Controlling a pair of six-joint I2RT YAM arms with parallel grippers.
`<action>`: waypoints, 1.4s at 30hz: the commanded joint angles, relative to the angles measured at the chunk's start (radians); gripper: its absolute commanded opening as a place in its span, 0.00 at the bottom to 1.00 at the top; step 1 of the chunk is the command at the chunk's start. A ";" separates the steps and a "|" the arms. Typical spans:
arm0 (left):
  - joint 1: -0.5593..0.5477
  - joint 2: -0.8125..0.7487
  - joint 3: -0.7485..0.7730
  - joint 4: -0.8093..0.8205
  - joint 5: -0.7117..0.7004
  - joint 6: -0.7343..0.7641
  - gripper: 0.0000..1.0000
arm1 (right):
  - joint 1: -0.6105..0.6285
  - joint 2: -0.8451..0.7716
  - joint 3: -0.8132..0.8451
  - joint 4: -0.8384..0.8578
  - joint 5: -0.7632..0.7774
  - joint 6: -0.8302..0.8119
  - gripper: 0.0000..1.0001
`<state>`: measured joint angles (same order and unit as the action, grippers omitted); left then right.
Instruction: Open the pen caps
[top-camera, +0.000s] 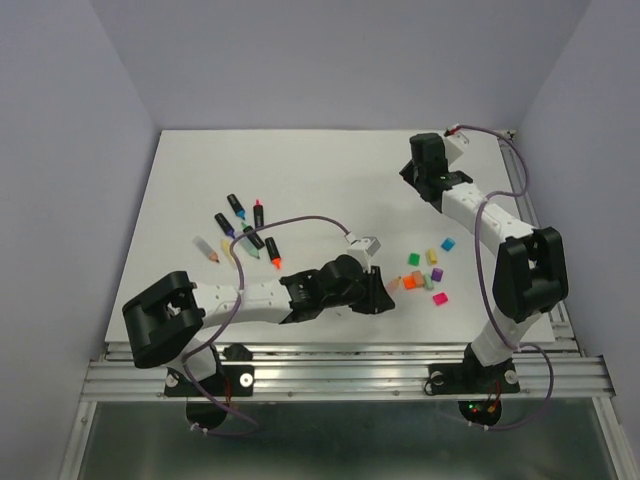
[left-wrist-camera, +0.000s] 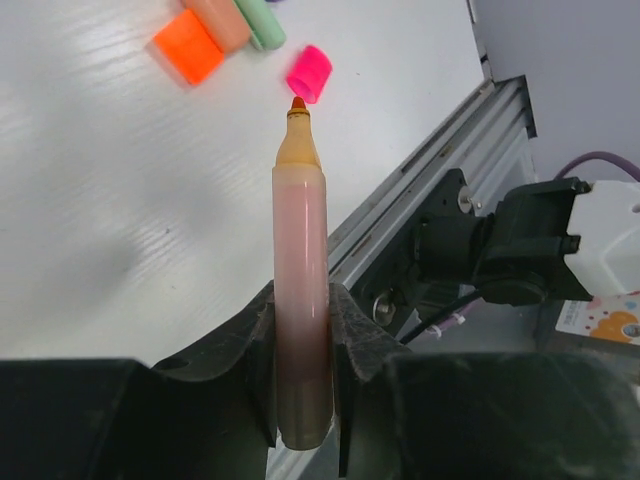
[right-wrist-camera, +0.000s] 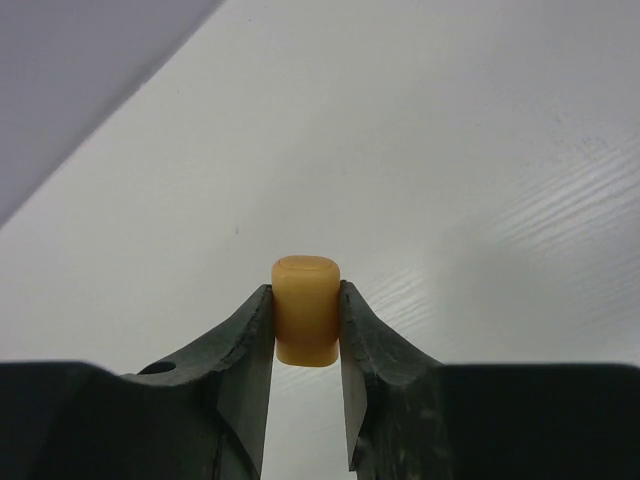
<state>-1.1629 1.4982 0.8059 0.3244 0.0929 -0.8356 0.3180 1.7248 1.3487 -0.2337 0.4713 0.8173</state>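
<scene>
My left gripper (left-wrist-camera: 302, 300) is shut on a peach-pink pen (left-wrist-camera: 300, 240) with no cap on it; its orange tip points at the loose pen caps. Close ahead of that tip lie a pink cap (left-wrist-camera: 309, 73), an orange cap (left-wrist-camera: 189, 46), a peach one (left-wrist-camera: 222, 20) and a green one (left-wrist-camera: 262, 22). From above, the left gripper (top-camera: 385, 290) is held up near the front edge, just left of the cap cluster (top-camera: 428, 272). My right gripper (right-wrist-camera: 305, 295) is shut on a yellow-peach cap (right-wrist-camera: 305, 312), held above the table at the far right (top-camera: 412, 172).
Several uncapped pens (top-camera: 245, 232) lie on the left part of the white table (top-camera: 330, 170). An aluminium rail (top-camera: 340, 365) runs along the near edge, also seen close to the held pen (left-wrist-camera: 430, 190). The right arm's base (left-wrist-camera: 520, 250) is mounted on that rail.
</scene>
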 joint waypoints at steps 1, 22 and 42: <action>0.008 -0.050 0.019 -0.045 -0.076 0.016 0.00 | 0.024 -0.040 0.021 0.048 0.020 -0.073 0.01; 0.393 -0.130 -0.010 -0.323 -0.157 0.141 0.00 | 0.024 -0.131 -0.330 -0.199 -0.071 -0.222 0.05; 0.470 0.004 0.009 -0.375 -0.131 0.155 0.00 | 0.024 -0.062 -0.306 -0.256 -0.005 -0.225 0.47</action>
<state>-0.6975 1.5036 0.7959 -0.0467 -0.0486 -0.6949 0.3405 1.6535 1.0313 -0.4671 0.4286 0.5968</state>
